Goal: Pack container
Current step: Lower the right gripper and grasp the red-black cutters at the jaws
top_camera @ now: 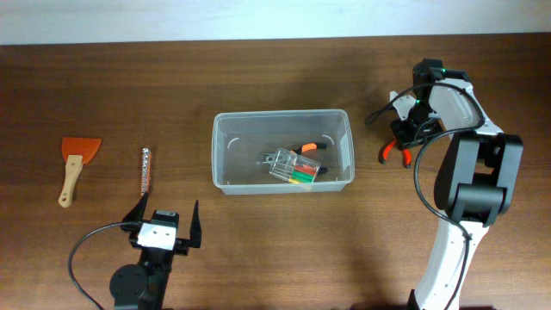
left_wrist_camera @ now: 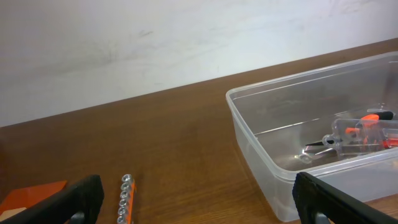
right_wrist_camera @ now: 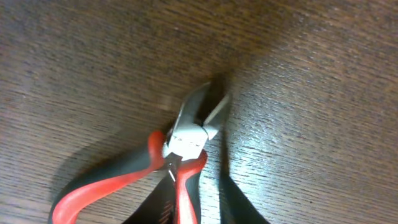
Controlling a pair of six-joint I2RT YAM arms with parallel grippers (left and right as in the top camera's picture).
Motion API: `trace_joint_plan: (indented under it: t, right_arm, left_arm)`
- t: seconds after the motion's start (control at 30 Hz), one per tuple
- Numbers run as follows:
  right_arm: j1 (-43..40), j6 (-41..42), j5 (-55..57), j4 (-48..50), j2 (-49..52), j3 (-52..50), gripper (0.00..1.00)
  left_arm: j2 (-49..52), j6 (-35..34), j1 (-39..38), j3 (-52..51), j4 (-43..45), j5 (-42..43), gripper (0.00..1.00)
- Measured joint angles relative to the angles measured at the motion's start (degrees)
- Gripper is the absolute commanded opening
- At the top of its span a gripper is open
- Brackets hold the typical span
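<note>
The container (top_camera: 224, 176), a clear plastic tub, stands at the table's middle; it also shows in the left wrist view (left_wrist_camera: 261, 155). Inside lie a small clear case of coloured bits (top_camera: 295, 166) and orange-handled pliers (top_camera: 312, 147). My right gripper (top_camera: 405, 136) is low over red-and-black cutters (top_camera: 389, 154) right of the tub. In the right wrist view its fingers (right_wrist_camera: 202, 208) stand either side of one handle of the cutters (right_wrist_camera: 183, 140), with a narrow gap on the right. My left gripper (top_camera: 164, 226) is open and empty at the front left, and also shows in the left wrist view (left_wrist_camera: 205, 205).
A rail of silver sockets (top_camera: 145, 170) lies left of the tub, just ahead of my left gripper; it also shows in the left wrist view (left_wrist_camera: 125, 199). An orange scraper with a wooden handle (top_camera: 76, 164) lies farther left.
</note>
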Motion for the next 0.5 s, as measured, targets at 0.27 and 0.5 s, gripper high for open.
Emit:
trace_joint_plan:
  t: [0.27,0.5]
  right_arm:
    - [0.0,0.83,-0.17,0.0,0.0,0.02,0.15]
    - [0.0,0.87,-0.2,0.0,0.0,0.02,0.15]
  left_arm:
    - [0.0,0.0,0.0,0.0,0.0,0.0,0.99]
    - [0.0,0.0,0.0,0.02,0.0,0.0,0.99]
